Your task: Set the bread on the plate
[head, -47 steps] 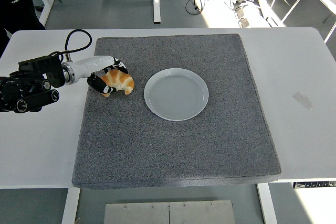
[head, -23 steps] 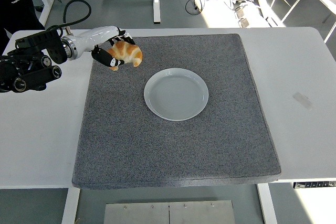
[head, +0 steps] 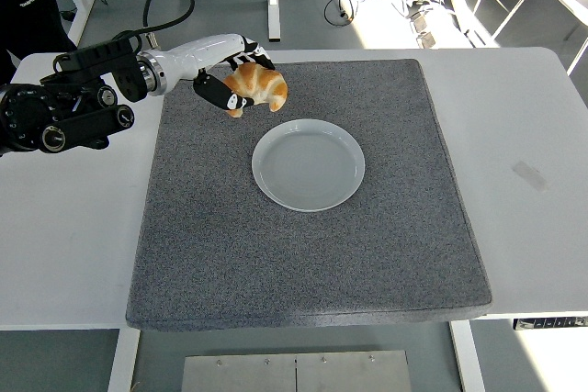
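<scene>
Left hand (head: 234, 80) clamped around the bread (head: 258, 86), held in the air above the grey mat (head: 303, 254), just up-left of the plate (head: 309, 164). Advice: carry right and nearer until centred over the plate, lower close, then release.

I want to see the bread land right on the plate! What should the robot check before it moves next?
1. Croissant held by the left robot hand: ok.
2. Croissant lifted off the grey mat: ok.
3. Plate empty: ok.
4. Croissant over the plate: not ok, it is up-left of it in the picture.
5. Nothing on the mat between croissant and plate: ok.
6. Grip firmness: cannot tell.
</scene>
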You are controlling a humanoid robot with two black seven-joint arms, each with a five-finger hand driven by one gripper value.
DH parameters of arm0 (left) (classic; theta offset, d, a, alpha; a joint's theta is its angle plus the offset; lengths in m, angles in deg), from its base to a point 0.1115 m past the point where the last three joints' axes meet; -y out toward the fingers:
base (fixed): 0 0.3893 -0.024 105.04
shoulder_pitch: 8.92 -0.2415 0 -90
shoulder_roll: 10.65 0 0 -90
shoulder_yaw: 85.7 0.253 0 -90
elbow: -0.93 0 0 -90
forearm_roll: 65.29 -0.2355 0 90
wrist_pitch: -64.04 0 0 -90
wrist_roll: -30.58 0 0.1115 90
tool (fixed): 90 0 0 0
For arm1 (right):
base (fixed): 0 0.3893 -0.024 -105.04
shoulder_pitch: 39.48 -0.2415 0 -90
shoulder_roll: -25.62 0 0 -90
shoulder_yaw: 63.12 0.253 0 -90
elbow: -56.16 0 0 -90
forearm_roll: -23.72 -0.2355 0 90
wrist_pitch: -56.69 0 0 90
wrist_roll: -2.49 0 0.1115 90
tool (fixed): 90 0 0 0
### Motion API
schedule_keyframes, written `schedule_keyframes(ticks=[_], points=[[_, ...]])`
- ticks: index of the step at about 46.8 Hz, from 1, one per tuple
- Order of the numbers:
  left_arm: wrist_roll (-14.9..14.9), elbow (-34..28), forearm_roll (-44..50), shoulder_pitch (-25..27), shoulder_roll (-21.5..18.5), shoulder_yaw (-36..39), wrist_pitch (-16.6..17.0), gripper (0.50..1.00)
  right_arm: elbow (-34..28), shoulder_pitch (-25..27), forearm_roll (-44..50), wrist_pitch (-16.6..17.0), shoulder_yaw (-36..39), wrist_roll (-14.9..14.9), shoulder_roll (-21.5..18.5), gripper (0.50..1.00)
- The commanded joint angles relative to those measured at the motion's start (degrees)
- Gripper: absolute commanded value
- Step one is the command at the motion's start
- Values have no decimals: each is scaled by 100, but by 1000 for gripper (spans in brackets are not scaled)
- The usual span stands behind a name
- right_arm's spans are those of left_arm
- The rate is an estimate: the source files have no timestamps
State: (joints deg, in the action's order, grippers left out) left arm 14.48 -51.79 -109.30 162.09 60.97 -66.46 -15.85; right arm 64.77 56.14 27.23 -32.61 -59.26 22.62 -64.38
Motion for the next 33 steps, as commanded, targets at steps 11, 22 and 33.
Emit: schedule_keyframes(ticks=[11, 22, 33], points=[[1, 7, -20, -85, 458, -9, 9, 684, 0, 1, 0, 0, 0, 0, 0, 1000], [19, 16, -274, -261, 730, 0, 27, 684, 0, 1, 0, 0, 0, 0, 0, 1000], [28, 113, -520, -445, 880, 62, 36, 686, 0, 1, 0, 0, 0, 0, 0, 1000]])
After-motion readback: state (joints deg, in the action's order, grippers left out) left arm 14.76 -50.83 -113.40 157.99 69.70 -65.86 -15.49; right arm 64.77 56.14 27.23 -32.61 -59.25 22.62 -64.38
